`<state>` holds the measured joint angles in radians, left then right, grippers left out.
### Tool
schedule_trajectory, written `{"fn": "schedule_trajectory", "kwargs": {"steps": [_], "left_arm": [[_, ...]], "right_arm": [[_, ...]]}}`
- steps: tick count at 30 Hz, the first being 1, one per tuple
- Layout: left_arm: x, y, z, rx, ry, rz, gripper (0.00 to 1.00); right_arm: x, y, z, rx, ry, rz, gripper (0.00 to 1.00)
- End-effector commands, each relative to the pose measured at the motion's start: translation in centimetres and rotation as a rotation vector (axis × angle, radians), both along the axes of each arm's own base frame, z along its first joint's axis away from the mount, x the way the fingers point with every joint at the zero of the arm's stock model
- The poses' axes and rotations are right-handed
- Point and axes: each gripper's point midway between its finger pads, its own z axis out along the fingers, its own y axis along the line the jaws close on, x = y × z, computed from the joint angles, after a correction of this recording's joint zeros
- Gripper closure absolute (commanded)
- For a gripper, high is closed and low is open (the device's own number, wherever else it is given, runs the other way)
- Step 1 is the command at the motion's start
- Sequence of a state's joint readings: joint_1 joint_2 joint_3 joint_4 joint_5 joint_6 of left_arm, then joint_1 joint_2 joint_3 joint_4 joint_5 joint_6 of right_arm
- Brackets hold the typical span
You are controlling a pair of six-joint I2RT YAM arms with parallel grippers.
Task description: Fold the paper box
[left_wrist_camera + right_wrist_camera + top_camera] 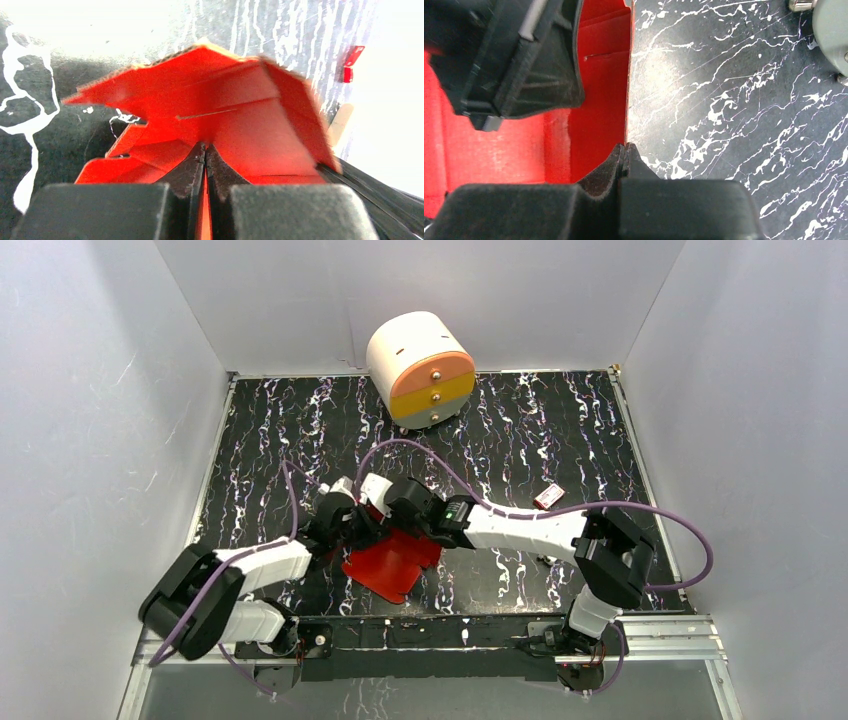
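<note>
Card mid-fold: the paper box (392,565), a thin bright-red sheet with its flaps partly raised, lies on the black marbled table (520,440) toward the 6 o'clock edge in the overhead view. Its panels stand at uneven angles. One wall is upright and one flap leans over on the 2 o'clock side in the left wrist view, so the fold looks only part done.

The left gripper (205,156), on an arm angled in from 8 o'clock, is clenched on a panel, with a sliver of red showing between its closed jaws. The right gripper (625,150), on an arm stretched in from 3 o'clock, is pinched tight on the thin edge of an upright wall. The left one's black body sits just beside it over the red floor.

Such a sheet is likely light and springy. Its creases should bend readily along the scored lines, but flaps may flick back when let go, and a hard squeeze away from a crease could dent or tear the card. The sounder hold appears to be on a flap's free edge close to its fold line, one claw pinning the base while the other turns the wall.

Well apart at 12 o'clock stands the round white, orange and yellow drawer unit (422,370). A tiny red-and-white packet (548,497) lies at about 2 o'clock of the box.
</note>
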<state>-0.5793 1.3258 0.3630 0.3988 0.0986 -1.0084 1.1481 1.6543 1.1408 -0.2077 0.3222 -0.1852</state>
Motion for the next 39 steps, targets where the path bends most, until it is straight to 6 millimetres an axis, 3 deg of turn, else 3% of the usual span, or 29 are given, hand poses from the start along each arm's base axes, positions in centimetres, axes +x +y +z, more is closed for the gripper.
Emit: {"fn": "schedule_trajectory", "kwargs": {"steps": [1, 13, 20, 27, 34, 39], "left_arm": [[0.6, 1.4, 2.6, 0.037, -0.111, 0.024, 0.95], [-0.6, 5.8, 6.1, 0.094, -0.187, 0.091, 0.72], [0.0, 7.5, 6.1, 0.124, -0.193, 0.151, 0.62], [2.7, 7.0, 6.2, 0.089, -0.222, 0.169, 0.56], [5.4, 7.0, 6.9, 0.103, -0.272, 0.172, 0.47], [5.8, 6.4, 6.4, 0.094, -0.268, 0.123, 0.45]], "right_arm": [[0.2, -0.6, 1.2, -0.014, -0.063, 0.040, 1.00], [1.1, -2.1, 0.3, -0.119, -0.070, 0.260, 1.00], [2.0, -2.2, 1.0, -0.111, -0.151, 0.371, 0.97], [2.5, -1.7, 1.9, -0.095, -0.233, 0.455, 0.95], [3.2, -1.6, 1.4, -0.124, -0.288, 0.478, 0.96], [3.5, -1.4, 1.6, -0.112, -0.314, 0.478, 0.96]]}}
